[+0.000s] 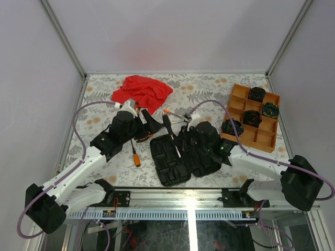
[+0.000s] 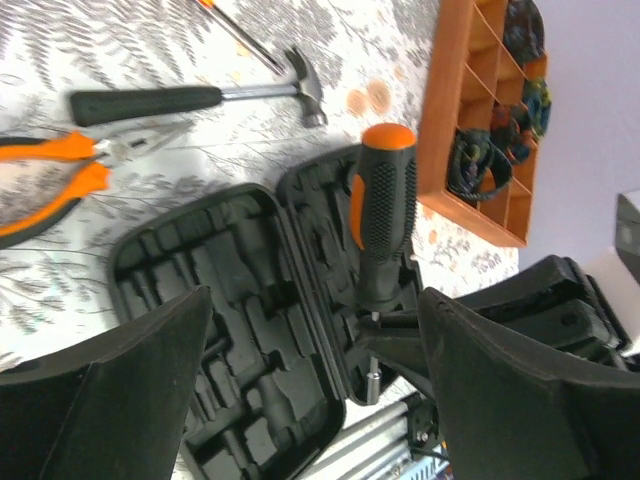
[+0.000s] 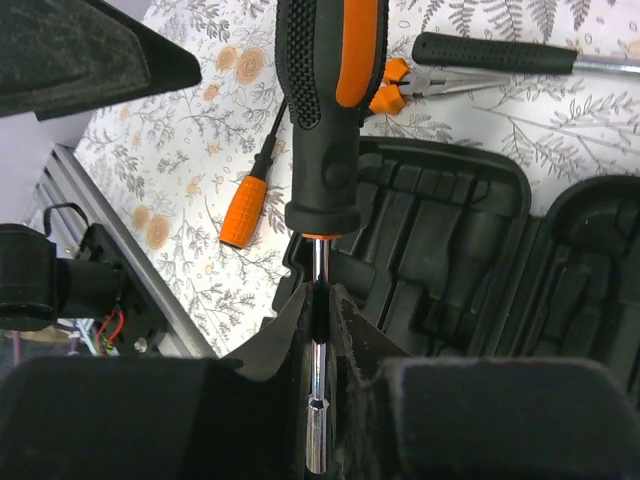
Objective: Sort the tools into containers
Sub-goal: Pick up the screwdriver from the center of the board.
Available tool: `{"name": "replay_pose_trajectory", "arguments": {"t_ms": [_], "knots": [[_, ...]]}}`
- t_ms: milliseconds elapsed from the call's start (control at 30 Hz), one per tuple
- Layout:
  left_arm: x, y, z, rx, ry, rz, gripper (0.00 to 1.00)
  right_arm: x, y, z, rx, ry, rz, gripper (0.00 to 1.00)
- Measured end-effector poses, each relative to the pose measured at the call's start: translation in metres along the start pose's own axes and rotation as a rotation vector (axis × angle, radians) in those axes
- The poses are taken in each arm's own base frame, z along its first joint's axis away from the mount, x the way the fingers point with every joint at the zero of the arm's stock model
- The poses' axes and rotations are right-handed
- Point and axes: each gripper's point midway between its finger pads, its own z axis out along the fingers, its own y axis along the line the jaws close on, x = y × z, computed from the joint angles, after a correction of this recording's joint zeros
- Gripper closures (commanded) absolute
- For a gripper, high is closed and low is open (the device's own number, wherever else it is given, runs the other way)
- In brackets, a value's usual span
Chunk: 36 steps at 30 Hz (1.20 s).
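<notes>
Right claw [image 3: 316, 310]: jaws pinched on the bare chrome shaft of the large screwdriver [image 3: 325, 100], which it holds above the open case
Large screwdriver: stippled black grip, orange inlay and cap
Left claw [image 2: 315, 300]: fingers spread wide, nothing between them
Case [image 1: 168, 157]: black ribbed plastic clamshell, two halves laid flat, moulded slots; right arm hides part of the right half from above
Short screwdriver [image 1: 137, 159]: orange handle, dark shaft, flat on the worktop [image 1: 209, 89] just left of the case
Pliers [image 2: 50, 170]: orange-and-black handles, steel nose, beyond the case
Hammer [image 2: 200, 98]: black handle, steel head, beside the pliers
Thin screwdriver [image 2: 245, 40]: slim shaft, past the hammer
Tray [image 1: 239, 97]: orange, square compartments, right of the case
Coils: four dark round bundles in separate compartments, one greenish [image 1: 270, 110]
Cloth [image 1: 142, 91]: red, crumpled, far left
Count: three screwdrivers, one pliers, one hammer
</notes>
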Motion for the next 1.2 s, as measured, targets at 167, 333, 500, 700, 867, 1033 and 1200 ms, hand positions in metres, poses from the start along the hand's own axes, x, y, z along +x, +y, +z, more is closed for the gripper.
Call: {"name": "replay_pose_trajectory", "arguments": {"t_ms": [167,333,500,700,867,1033,1200], "knots": [[0.015,-0.018,0.010,0.054,0.030,-0.007,0.18,0.008,-0.002,-0.010,0.001,-0.046,0.099,1.00],[0.016,-0.029,0.015,0.095,0.025,-0.022,0.19,0.005,0.004,-0.017,-0.032,-0.089,0.165,1.00],[0.016,-0.035,0.019,0.117,0.021,-0.031,0.19,0.005,0.010,-0.021,-0.066,-0.115,0.206,1.00],[0.021,-0.041,0.025,0.134,0.035,-0.035,0.20,0.005,0.020,-0.022,-0.119,-0.120,0.240,1.00],[0.024,-0.047,0.030,0.159,0.048,-0.033,0.20,0.004,0.032,-0.025,-0.179,-0.119,0.248,1.00],[0.026,-0.053,0.030,0.185,0.055,-0.031,0.20,0.001,0.042,-0.027,-0.230,-0.119,0.245,1.00],[0.025,-0.058,0.029,0.206,0.052,-0.030,0.23,-0.001,0.048,-0.029,-0.262,-0.122,0.241,1.00]]}}
